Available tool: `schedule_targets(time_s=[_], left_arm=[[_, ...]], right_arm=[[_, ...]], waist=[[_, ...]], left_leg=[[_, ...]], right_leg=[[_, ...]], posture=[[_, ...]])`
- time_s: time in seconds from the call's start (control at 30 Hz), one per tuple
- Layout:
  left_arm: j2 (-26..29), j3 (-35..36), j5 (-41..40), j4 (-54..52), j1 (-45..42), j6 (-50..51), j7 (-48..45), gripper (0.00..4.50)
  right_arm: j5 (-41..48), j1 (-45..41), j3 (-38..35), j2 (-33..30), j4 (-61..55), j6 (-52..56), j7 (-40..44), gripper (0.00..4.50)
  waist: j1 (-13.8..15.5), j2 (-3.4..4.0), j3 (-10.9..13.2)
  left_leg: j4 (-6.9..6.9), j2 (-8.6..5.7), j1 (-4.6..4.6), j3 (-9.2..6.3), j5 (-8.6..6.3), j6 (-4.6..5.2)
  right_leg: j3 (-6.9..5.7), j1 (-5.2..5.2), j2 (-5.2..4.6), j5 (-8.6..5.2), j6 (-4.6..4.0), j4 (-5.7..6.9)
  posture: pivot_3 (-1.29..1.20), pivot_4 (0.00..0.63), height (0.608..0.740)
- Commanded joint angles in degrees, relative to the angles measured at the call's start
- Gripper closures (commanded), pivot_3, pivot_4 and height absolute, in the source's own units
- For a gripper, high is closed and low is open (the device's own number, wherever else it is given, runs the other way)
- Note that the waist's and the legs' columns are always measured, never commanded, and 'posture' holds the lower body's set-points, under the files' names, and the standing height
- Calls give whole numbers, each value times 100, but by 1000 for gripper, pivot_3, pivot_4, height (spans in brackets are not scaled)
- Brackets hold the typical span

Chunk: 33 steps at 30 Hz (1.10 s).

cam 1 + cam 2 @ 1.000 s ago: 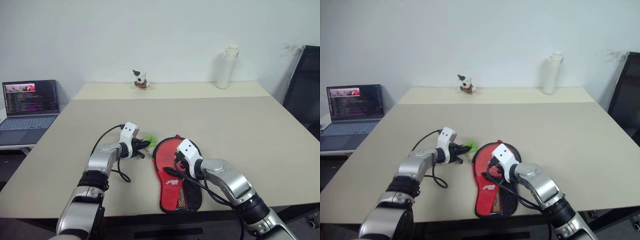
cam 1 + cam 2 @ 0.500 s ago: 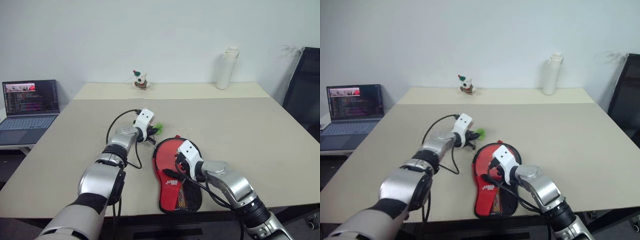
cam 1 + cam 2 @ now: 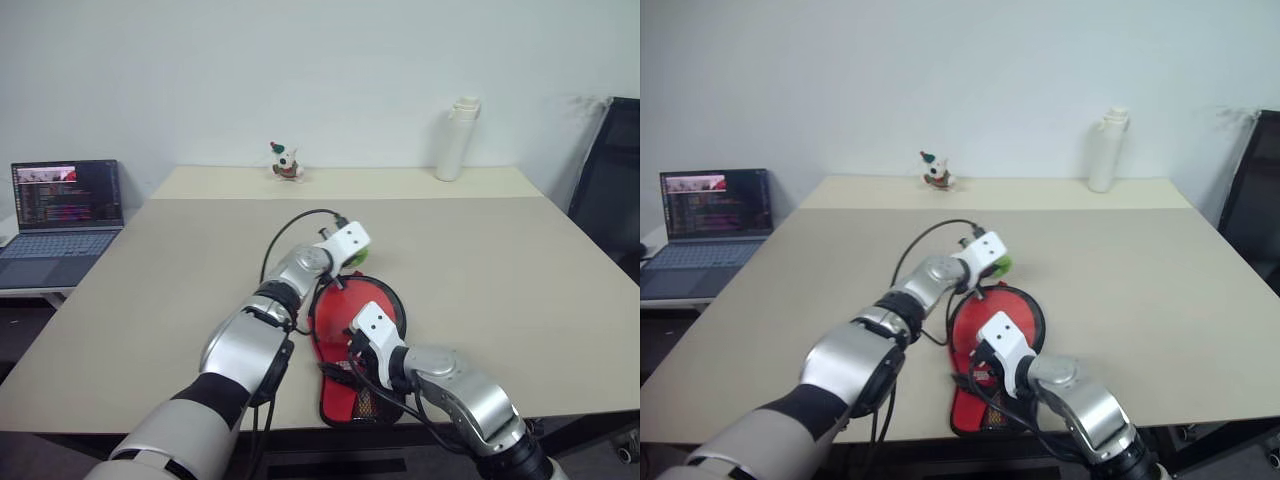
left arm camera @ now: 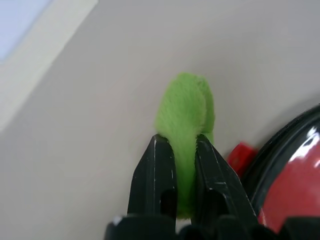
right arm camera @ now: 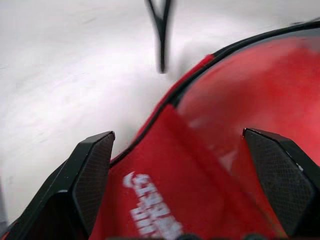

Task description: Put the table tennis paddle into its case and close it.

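Case (image 3: 357,350) lies lengthwise — handle toward robot; left end effector (image 4: 179,150) pinches green ball (image 4: 186,112); right (image 5: 177,155) wide.

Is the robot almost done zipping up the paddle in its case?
Nearly, it seems. The red case lies flat on the table, and no bare paddle is in sight, so it looks to be inside. The left hand is shut on the fuzzy green ball at the case's round end, apparently pulling the zip around. The right hand is open over the case's logo side. I can't see whether the zip is fully shut.
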Motion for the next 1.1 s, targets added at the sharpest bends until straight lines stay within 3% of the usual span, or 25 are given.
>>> schedule_targets(time_s=[0.03, 0.43, 0.73, 0.9, 1.0, 1.1], left_arm=[[-266, -159, 259, -160, -478, -483, 172, 4469], [-1101, -674, 882, -159, -473, -1432, 115, 4469], [-1183, -466, 668, -160, -316, -1522, -497, 4469], [-1049, -258, 507, -184, -323, -1389, -490, 2760], [-1050, 460, -158, -200, -398, -888, -283, 1737], [-1023, 936, -571, -235, -512, -646, -278, 1737]], right_arm=[[45, 464, 324, -139, 165, 633, -23, 0], [98, 802, 425, -52, -148, 828, -205, 0], [77, 674, 420, -31, 85, 693, -175, 0], [106, 397, 317, 43, 213, 637, -141, 0], [183, 221, 156, 130, 244, 646, -118, 0], [257, 8, 17, 236, 244, 695, -118, 0]], waist=[[3, 0, -1], [30, 1, -2], [33, 5, -11], [-2, 2, -28], [-37, 2, -30], [-48, 3, -30]], left_leg=[[0, 0, -1, 0, 0, 0], [-4, -1, -7, 3, -1, 0], [-4, -3, -5, 7, -1, 0], [-2, -2, 1, 7, -1, 1], [-2, 0, 12, 5, -1, 1], [-2, 7, 18, 3, -1, 1]], right_leg=[[0, 0, -1, 0, 0, -1], [0, 0, -4, -3, 4, -13], [-2, 1, -2, -3, 5, -14], [-2, 4, -2, -3, 5, -8], [5, 7, 0, -2, 5, 1], [9, 6, 9, -2, 5, 7]], posture=[[0, 150, 740], [0, 150, 740], [0, 150, 740], [0, 150, 740], [0, 150, 740], [0, 150, 740]])
